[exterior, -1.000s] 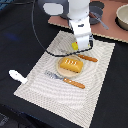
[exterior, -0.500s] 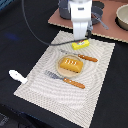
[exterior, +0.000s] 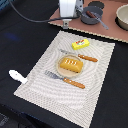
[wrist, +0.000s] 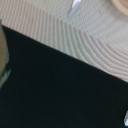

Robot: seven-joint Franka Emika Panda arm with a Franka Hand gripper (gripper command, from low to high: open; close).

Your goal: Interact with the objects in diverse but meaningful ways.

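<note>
Seemingly between picks, so go L to R: white plastic utensil [exterior: 18,76] lies off the woven beige placemat [exterior: 40,82] on the dark table; orange-handled fork [exterior: 66,79] just beside the tan round plate [exterior: 60,70] bearing the orange bread loaf [exterior: 70,64]; orange-handled knife [exterior: 80,55] past it, yellow box [exterior: 80,44] beyond. Gripper is at the frame's top, fingers visible; it's wide open and not holding anything. Prob. best to centre over one item, approx. square to its long axis, before descending; wrist view shows mat edge, table, a blade tip and the plate's rim.

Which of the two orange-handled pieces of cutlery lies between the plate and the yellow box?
The orange-handled knife; it lies between the yellow box and the tan plate. The orange-handled fork lies on the plate's opposite side.
</note>
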